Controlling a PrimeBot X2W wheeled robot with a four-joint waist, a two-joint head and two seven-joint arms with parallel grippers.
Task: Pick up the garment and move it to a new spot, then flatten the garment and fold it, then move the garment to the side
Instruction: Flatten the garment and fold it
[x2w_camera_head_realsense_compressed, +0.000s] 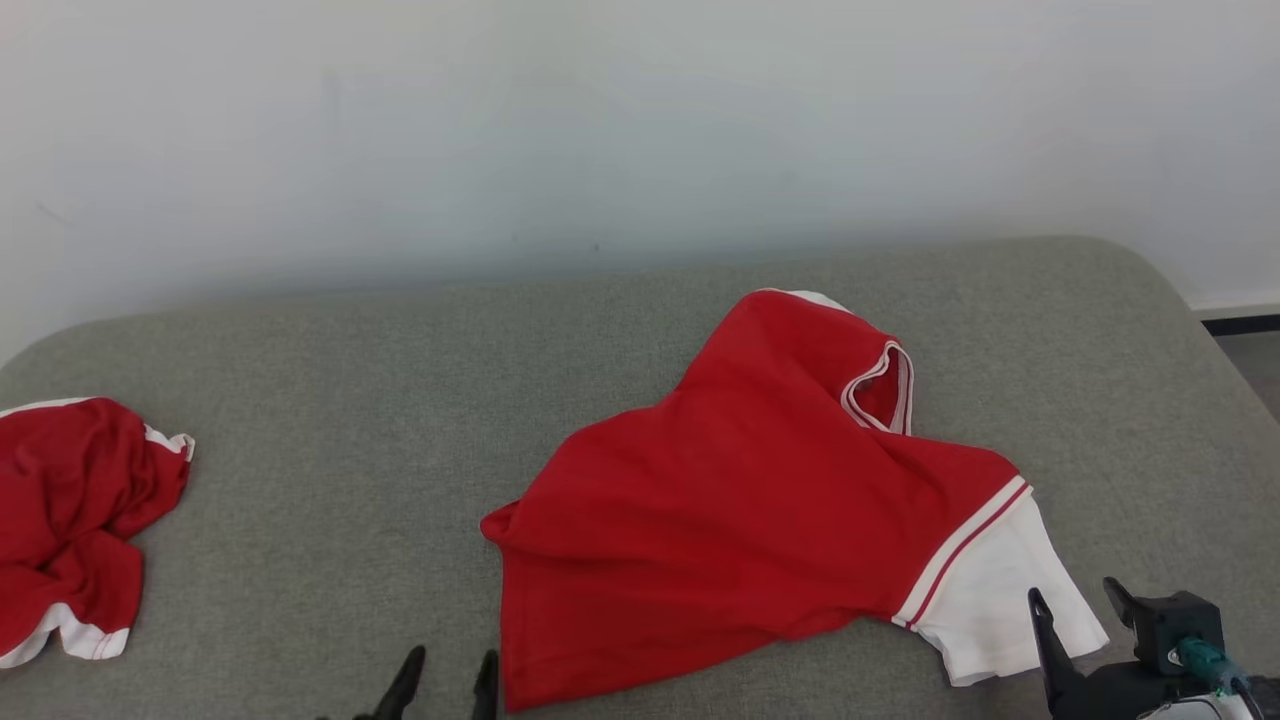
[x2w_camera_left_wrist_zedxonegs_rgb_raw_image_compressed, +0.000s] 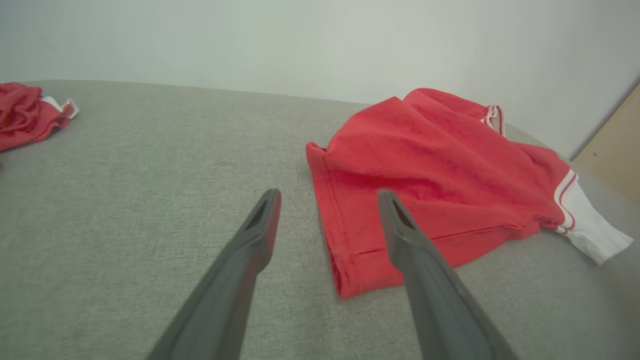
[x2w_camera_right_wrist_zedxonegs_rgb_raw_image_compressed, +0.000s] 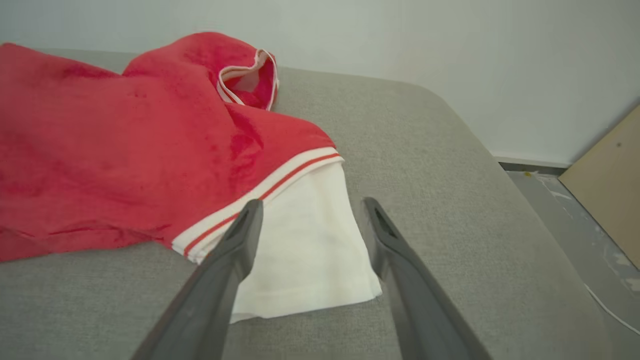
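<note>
Roughly centred, garment (x2w_camera_head_realsense_compressed: 740, 500) between left hand (x2w_camera_head_realsense_compressed: 452, 655), right hand (x2w_camera_head_realsense_compressed: 1072, 590)

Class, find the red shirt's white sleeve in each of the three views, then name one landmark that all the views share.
Head view: white sleeve at the lower right.
Left wrist view: white sleeve at the right edge, below the middle.
Right wrist view: white sleeve in the centre, seen between the fingers of the right gripper.
Shared landmark: the shirt's white-trimmed collar.
</note>
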